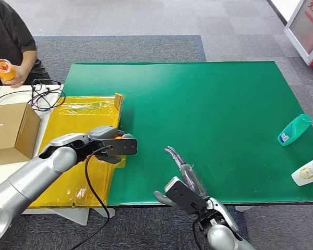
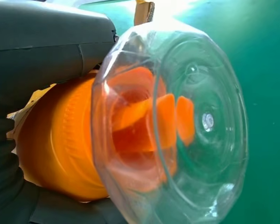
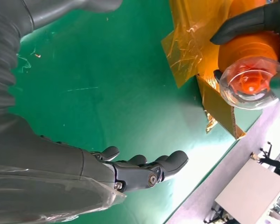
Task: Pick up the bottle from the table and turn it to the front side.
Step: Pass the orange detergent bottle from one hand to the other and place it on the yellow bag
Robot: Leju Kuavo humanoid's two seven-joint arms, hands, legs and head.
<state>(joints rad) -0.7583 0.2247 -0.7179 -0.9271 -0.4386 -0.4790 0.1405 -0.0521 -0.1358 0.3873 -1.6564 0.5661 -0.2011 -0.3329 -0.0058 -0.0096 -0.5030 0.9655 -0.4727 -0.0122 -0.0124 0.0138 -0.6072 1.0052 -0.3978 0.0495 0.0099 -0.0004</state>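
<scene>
My left hand (image 1: 107, 144) grips an orange bottle (image 2: 71, 149) with a clear faceted cap (image 2: 188, 126). It holds the bottle lying sideways over the edge where the yellow-lined box (image 1: 80, 117) meets the green mat (image 1: 210, 114). In the head view just a sliver of the orange bottle (image 1: 123, 136) peeks past the fingers. The right wrist view looks at the bottle (image 3: 249, 60) cap-on, with dark fingers (image 3: 251, 21) wrapped over it. My right hand (image 1: 185, 173) hovers low over the mat's near edge, its fingers (image 3: 166, 163) apart and holding nothing.
A teal bottle (image 1: 295, 129) and a white bottle (image 1: 308, 171) lie at the mat's right edge. A cardboard box (image 1: 9, 130) and cables (image 1: 45, 95) sit on the white table at the left. A person (image 1: 9, 36) at the back left holds another orange bottle (image 1: 5, 70).
</scene>
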